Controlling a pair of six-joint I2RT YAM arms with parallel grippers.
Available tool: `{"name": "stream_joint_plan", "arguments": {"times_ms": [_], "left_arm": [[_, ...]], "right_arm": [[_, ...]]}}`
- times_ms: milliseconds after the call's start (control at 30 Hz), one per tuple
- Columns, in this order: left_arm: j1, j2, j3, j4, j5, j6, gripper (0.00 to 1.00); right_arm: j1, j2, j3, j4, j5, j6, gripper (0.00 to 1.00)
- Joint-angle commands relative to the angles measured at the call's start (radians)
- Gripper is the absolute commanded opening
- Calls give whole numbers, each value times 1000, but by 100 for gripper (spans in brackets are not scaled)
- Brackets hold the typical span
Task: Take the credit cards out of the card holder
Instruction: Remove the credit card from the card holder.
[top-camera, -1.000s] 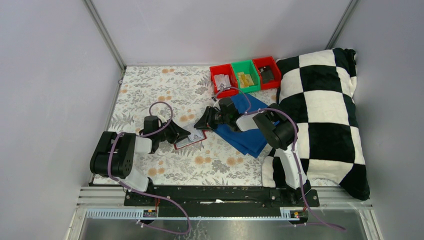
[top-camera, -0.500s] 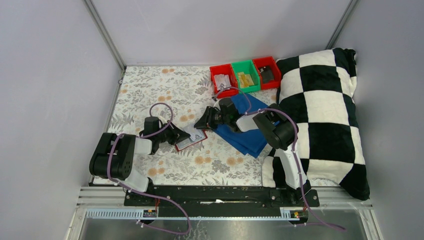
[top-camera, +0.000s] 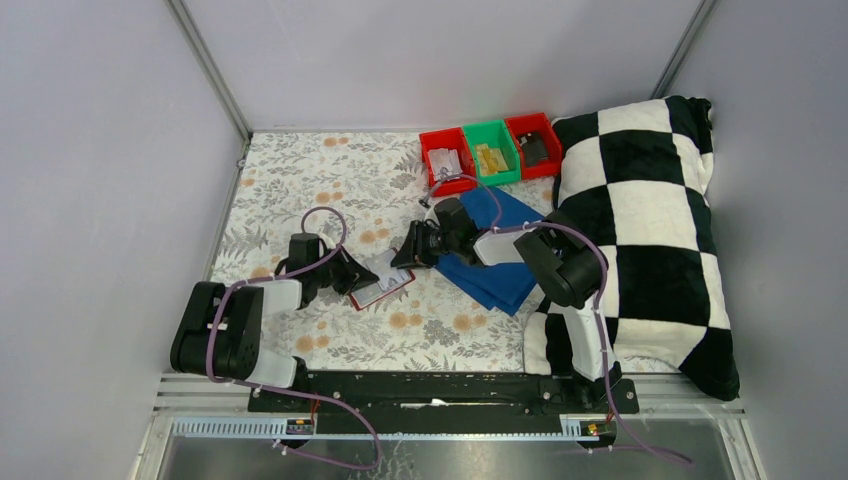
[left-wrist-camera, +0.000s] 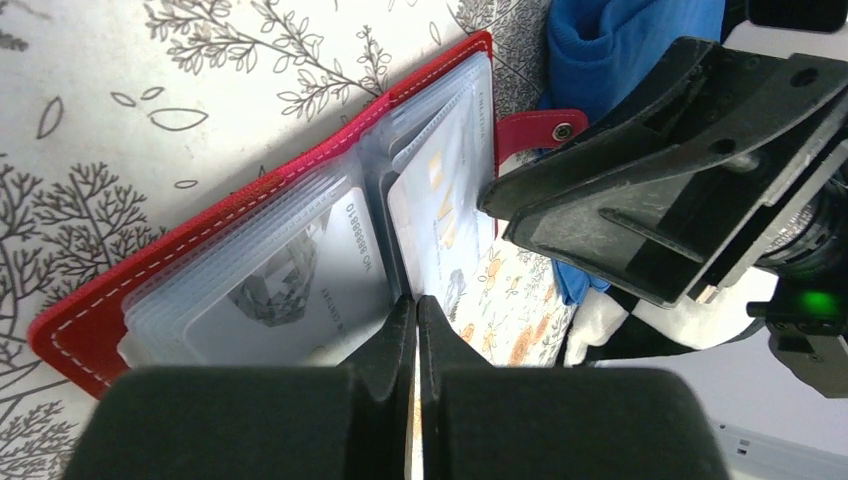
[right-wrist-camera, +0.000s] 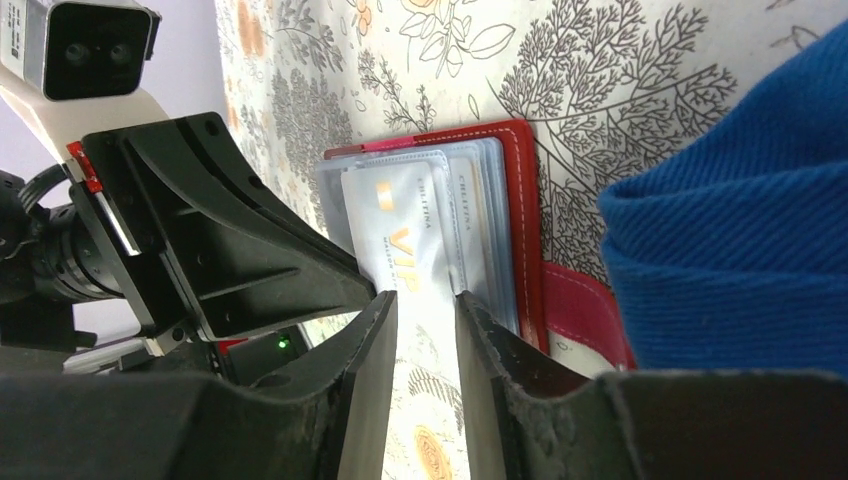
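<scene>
The red folding card holder lies open just beside the folded blue cloth, on its left-arm side. The left gripper has its jaws pressed together on a thin leaf at the holder's fold. The right gripper has its jaws slightly spread at the end of a pale plastic card marked "VIP". The sleeves read "CHLITINA".

Plain grey walls enclose a floral-patterned table under soft, even light.

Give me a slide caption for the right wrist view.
Right gripper straddles a pale VIP card in the open red card holder, left gripper opposite, blue cloth at right.
</scene>
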Motion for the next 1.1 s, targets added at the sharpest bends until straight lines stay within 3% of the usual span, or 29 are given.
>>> {"name": "stream_joint_plan", "arguments": {"times_ms": [0, 133, 367, 800, 1067], "left_arm": [[-2, -37, 3, -45, -28, 33, 0], [-2, -61, -2, -89, -57, 45, 0], [-3, -47, 4, -96, -64, 50, 0], [-3, -66, -2, -112, -85, 46, 0], [-2, -79, -5, -116, -91, 48, 0]], "right_arm": [[16, -74, -10, -136, 84, -114, 38], [16, -86, 35, -298, 197, -229, 44], [16, -133, 57, -408, 355, -293, 52], [16, -123, 135, -604, 618, -251, 54], [15, -93, 167, -612, 644, -232, 59]]}}
